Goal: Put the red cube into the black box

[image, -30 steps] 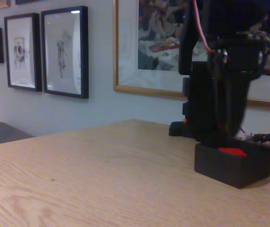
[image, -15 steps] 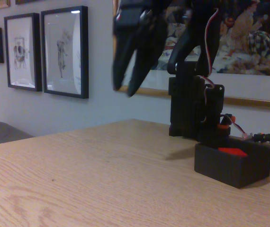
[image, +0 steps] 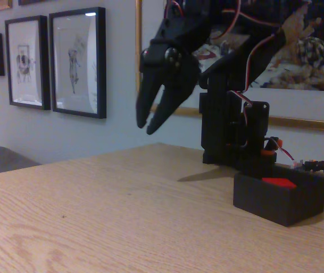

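A pale wall with framed pictures (image: 77,61) stands behind a light wooden counter (image: 111,210). On the counter, toward the right side of the fixed view, sits the black box (image: 278,198). The red cube (image: 279,182) is inside the black box, and just its top peeks over the rim. So the job looks done.

The end effector (image: 149,124) hangs in the air, up and to the left of the black box and well apart from it. Its two fingers point down toward the counter. The tips are a little apart and there is nothing between them. From the end effector, the red cube lies down and to the right, past the arm's black base (image: 230,133), which stands just behind the black box.

Half a second ago the end effector was a bit higher above the black box and blurry. Now it is a little lower and sharp, and its fingers look closer together. One second ago the arm was low over the black box. The red cube and the black box have not moved.
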`<state>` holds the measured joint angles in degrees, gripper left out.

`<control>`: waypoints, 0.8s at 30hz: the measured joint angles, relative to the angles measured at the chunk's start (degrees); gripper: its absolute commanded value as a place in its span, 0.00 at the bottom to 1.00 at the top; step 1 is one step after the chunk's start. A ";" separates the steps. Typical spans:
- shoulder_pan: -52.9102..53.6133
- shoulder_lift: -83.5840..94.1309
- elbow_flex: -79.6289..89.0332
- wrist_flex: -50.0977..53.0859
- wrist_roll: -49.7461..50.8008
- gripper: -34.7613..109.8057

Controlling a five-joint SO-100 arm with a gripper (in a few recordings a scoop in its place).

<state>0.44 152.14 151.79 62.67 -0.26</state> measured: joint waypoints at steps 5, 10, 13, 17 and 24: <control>-0.18 2.81 2.64 -0.97 0.00 0.26; -0.18 3.34 5.98 -2.81 0.00 0.25; 0.35 6.94 8.00 -2.99 0.00 0.24; 0.44 7.56 9.05 -3.78 0.00 0.23; 0.44 7.56 9.05 -4.04 0.00 0.23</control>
<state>0.88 159.70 160.84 58.62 -0.26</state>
